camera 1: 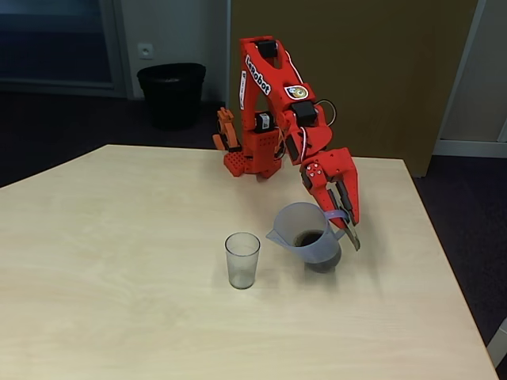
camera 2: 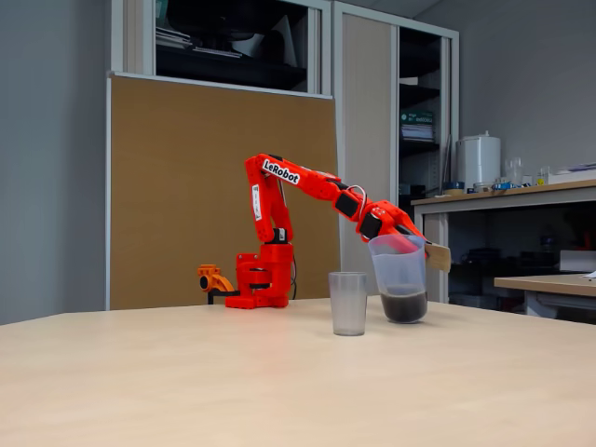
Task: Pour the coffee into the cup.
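Observation:
A bluish translucent pitcher point(camera 1: 305, 229) point(camera 2: 399, 275) holds a shallow pool of dark coffee point(camera 1: 309, 238) point(camera 2: 404, 306) at its bottom. My red gripper point(camera 1: 346, 220) point(camera 2: 421, 246) is shut on the pitcher's handle on its right side. The pitcher leans slightly, spout toward the cup, and looks barely off the table. The small clear cup point(camera 1: 242, 260) point(camera 2: 347, 303) stands upright and empty just left of the pitcher, a short gap between them.
The arm's red base point(camera 1: 249, 158) point(camera 2: 263, 279) stands at the table's far edge. The light wooden table point(camera 1: 119, 261) has open surface left of and in front of the cup. A black bin point(camera 1: 170, 91) is on the floor behind.

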Controlling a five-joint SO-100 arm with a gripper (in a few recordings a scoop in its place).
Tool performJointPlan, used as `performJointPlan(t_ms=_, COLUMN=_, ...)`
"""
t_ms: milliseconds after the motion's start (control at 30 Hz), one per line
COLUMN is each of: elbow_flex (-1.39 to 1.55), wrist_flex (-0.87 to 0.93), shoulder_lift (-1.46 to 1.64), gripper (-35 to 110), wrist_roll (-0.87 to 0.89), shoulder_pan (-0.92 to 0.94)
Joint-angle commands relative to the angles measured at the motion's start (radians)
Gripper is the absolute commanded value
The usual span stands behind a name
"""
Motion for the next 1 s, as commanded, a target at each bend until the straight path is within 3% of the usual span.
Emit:
performJointPlan(t_ms=0, elbow_flex=-0.071, wrist_flex=0.048, shoulder_lift=0.080, gripper=0, wrist_roll=0.020, shoulder_pan=0.006)
performJointPlan(t_ms=367, elbow_flex=-0.126, wrist_flex=0.141, shoulder_lift=0.100, gripper=0, wrist_roll=0.057, shoulder_pan=0.021)
performJointPlan(t_ms=967, elbow_flex=-0.118, wrist_flex=0.051, shoulder_lift=0.103, gripper=0, wrist_roll=0.307, shoulder_pan=0.057)
